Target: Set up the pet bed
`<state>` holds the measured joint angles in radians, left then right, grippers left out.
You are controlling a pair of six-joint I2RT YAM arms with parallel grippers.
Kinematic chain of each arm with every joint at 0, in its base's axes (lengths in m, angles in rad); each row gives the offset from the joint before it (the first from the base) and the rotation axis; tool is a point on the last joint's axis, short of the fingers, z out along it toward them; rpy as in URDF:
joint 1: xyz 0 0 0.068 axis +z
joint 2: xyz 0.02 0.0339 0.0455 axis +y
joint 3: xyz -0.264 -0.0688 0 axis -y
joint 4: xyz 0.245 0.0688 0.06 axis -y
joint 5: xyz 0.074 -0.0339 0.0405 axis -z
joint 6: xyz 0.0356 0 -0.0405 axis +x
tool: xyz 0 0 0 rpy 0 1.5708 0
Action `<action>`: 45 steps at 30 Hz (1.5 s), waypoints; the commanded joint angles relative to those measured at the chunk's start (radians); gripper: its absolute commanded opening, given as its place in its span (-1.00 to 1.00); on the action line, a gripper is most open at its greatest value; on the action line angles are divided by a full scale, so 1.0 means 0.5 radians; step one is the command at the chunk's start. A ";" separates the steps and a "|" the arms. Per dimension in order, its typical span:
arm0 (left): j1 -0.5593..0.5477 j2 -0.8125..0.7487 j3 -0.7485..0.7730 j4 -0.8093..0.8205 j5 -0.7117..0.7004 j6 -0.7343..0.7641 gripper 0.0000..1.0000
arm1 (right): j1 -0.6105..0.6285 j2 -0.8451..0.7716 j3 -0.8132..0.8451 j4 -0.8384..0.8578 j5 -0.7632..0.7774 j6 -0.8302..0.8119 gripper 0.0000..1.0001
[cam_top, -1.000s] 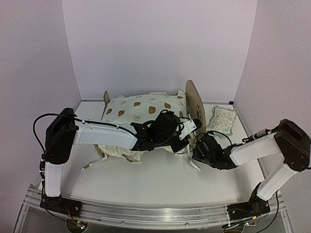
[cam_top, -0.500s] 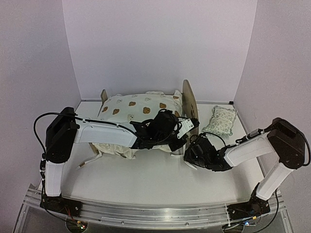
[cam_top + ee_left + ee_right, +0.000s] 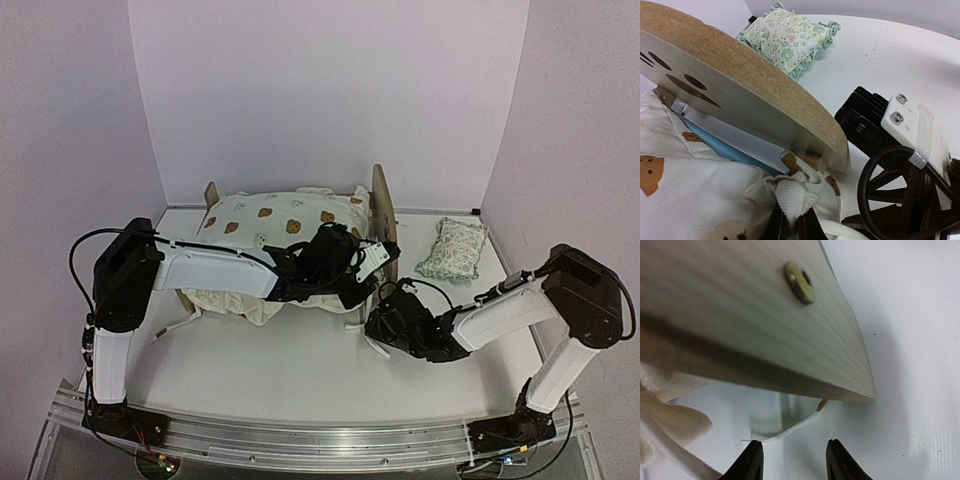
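The pet bed (image 3: 378, 205) stands at the back of the table, its plywood headboard (image 3: 740, 95) on the right and low footboard (image 3: 211, 193) on the left. A cream bear-print quilt (image 3: 280, 225) covers it, and a strip of blue mattress (image 3: 715, 147) shows under the quilt. My left gripper (image 3: 350, 287) is shut on the quilt's bunched corner (image 3: 795, 192) at the foot of the headboard. My right gripper (image 3: 794, 460) stands open just below the headboard's lower edge (image 3: 765, 325), with a white tie strap (image 3: 790, 430) lying in front of its fingertips (image 3: 751, 460).
A small green-patterned pillow (image 3: 453, 248) lies on the table right of the headboard. Another white tie (image 3: 180, 325) trails from the quilt at the front left. Purple walls close in the back and both sides. The right arm (image 3: 880, 125) sits close beside the left wrist.
The bed with the quilt has slid to the left. My left gripper has moved left with the quilt corner, and my right gripper has followed it along the headboard.
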<state>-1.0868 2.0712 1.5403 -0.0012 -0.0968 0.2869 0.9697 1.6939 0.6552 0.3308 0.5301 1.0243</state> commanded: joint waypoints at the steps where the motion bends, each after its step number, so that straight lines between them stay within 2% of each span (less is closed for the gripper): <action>1: 0.026 -0.093 -0.034 -0.032 0.048 -0.041 -0.90 | 0.041 0.082 0.088 0.137 0.221 -0.104 -0.12; 5: 0.028 -0.092 -0.002 -0.107 0.044 -0.043 -0.86 | 0.041 0.194 0.123 0.230 0.316 -0.110 -0.09; 8: 0.026 -0.065 0.031 -0.151 0.025 -0.041 -0.71 | 0.034 0.280 0.176 0.245 0.332 -0.107 -0.07; 16: 0.027 -0.161 0.020 -0.291 -0.008 -0.146 0.05 | 0.034 0.211 0.109 0.248 0.269 -0.171 -0.07; 18: 0.027 -0.196 0.028 -0.349 0.026 -0.196 0.16 | 0.035 0.152 0.095 0.245 0.203 -0.213 -0.06; 28: 0.025 -0.343 0.044 -0.672 0.181 -0.451 0.40 | 0.035 -0.253 -0.038 0.006 0.014 -0.332 -0.06; 33: 0.000 -0.427 0.016 -0.827 0.311 -0.552 0.42 | 0.035 -0.480 -0.051 -0.270 -0.124 -0.411 -0.05; 37: -0.057 -0.527 -0.144 -0.836 0.365 -0.673 0.26 | 0.036 -0.712 -0.149 -0.440 -0.121 -0.462 -0.05; 45: -0.100 -0.579 -0.575 -0.547 0.264 -0.837 0.02 | 0.034 -1.186 -0.351 -0.648 -0.030 -0.501 -0.04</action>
<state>-1.1402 1.8004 1.3291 -0.3563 0.0487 -0.0637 0.9829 1.1837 0.5090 0.0844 0.4927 0.7996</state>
